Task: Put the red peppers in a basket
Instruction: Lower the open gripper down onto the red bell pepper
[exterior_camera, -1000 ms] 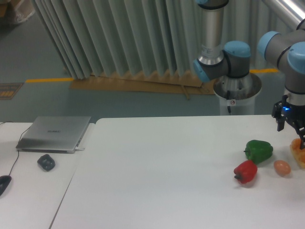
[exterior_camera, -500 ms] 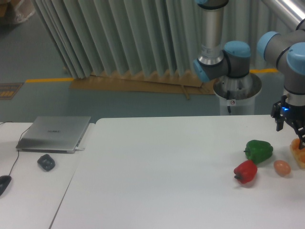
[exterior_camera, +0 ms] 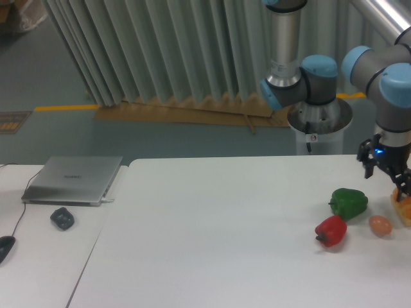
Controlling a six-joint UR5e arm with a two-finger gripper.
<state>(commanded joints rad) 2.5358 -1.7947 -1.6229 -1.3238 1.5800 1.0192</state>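
The red pepper (exterior_camera: 331, 230) lies on the white table (exterior_camera: 225, 237) at the right, its dark stem pointing left. My gripper (exterior_camera: 387, 177) hangs above the table's right edge, up and to the right of the pepper and well apart from it. Its jaws are spread and hold nothing. An orange object (exterior_camera: 403, 206), cut off by the right edge of the picture, sits just below the gripper; it may be the basket, but too little of it shows to tell.
A green bell pepper (exterior_camera: 349, 203) lies just behind the red one, and a tan-pink egg (exterior_camera: 380, 225) lies to its right. A closed laptop (exterior_camera: 74, 180), a dark mouse-like lump (exterior_camera: 62, 219) and a cable are on the left table.
The gripper and its wrist have shifted a little to the left. The peppers and the egg have not moved.
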